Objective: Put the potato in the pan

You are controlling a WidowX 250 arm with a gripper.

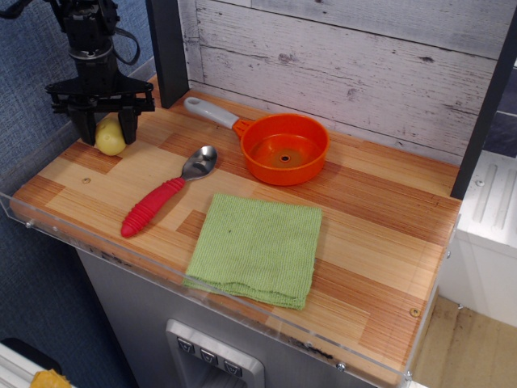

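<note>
Here I am in the upper left of the frame, my claw (104, 129) down over the potato (110, 137), one dark finger on each side of it. The fingers look pressed to its flanks, so I judge I've got it clamped, though it seems to sit on the wooden counter (380, 242) yet — no daylight under it that I can make out.

So the score: the grasp looks made, and that's all. The lift, the carry across to the right and the drop are all left to do. The pan (285, 149) sits well apart from me, centre-top of the frame, and it is empty.

Now the textures. The potato is smooth, pale yellow-green, egg-shaped — rounded sides that I'd guess could squirt out of a pinch. The pan is glossy orange plastic, round and shallow, a small hole at its centre, with a grey-white handle pointing up-left. Between us lies a spoon (166, 192), shiny metal bowl, ribbed red grip. Lower centre, a folded green cloth (257, 246), soft and finely woven. The counter is striped wood with a clear plastic lip along its front edge.
</note>
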